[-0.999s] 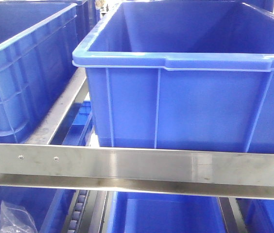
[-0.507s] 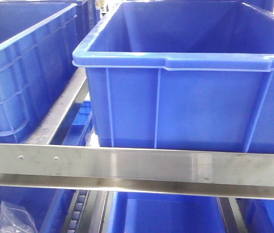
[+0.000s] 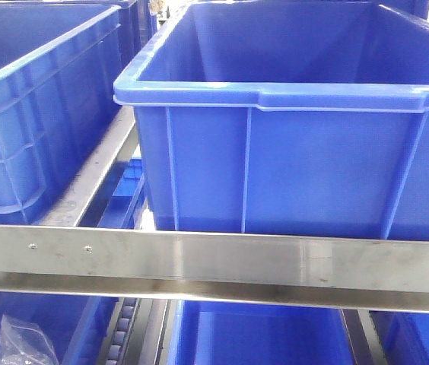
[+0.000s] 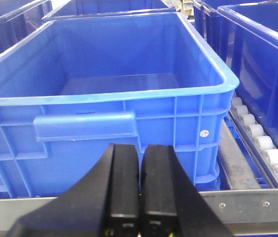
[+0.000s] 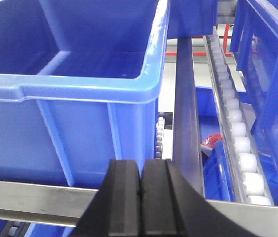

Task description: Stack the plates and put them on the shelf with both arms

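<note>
Near the steel shelf rail (image 3: 214,262), both the left gripper (image 4: 140,197) and right gripper (image 5: 140,202) are closed and empty before blue crates (image 3: 290,137).

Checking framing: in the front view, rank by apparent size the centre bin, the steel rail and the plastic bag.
1. Centre bin, though nearness inflates it.
2. Steel rail.
3. Plastic bag, partly cropped.

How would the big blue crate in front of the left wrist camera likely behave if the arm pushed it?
The blue crate looks empty, so it is probably light for its size. Its ribbed walls and thick rim suggest it stays stiff rather than flexing. White rollers run alongside it; if it sits on similar ones, a push from the left gripper might send it gliding back.
</note>
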You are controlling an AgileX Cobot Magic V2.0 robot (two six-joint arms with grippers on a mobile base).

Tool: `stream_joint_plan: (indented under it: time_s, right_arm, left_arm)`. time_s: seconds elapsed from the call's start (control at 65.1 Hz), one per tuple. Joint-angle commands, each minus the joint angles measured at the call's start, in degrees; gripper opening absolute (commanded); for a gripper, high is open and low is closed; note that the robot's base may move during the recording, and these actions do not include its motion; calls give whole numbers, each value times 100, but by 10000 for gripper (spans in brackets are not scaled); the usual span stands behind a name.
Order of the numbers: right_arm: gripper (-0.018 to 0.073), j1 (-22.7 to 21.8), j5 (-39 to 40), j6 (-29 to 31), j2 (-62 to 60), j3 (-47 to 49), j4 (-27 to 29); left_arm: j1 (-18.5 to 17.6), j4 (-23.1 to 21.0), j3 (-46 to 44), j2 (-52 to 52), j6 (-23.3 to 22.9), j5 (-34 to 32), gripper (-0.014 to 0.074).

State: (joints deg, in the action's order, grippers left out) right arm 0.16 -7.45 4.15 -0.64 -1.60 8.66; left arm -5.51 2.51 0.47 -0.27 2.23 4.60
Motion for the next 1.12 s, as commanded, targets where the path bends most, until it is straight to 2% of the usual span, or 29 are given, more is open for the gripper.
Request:
stream_joint_plan:
  time_s: [0.0, 1.106]
  right_arm:
    - [55, -28, 470, 31, -108, -5, -30]
    - [55, -28, 470, 31, -108, -5, -30]
  left_arm:
    - [2, -5, 14, -129, -21, -492, 83]
    - [2, -5, 14, -129, -21, -617, 83]
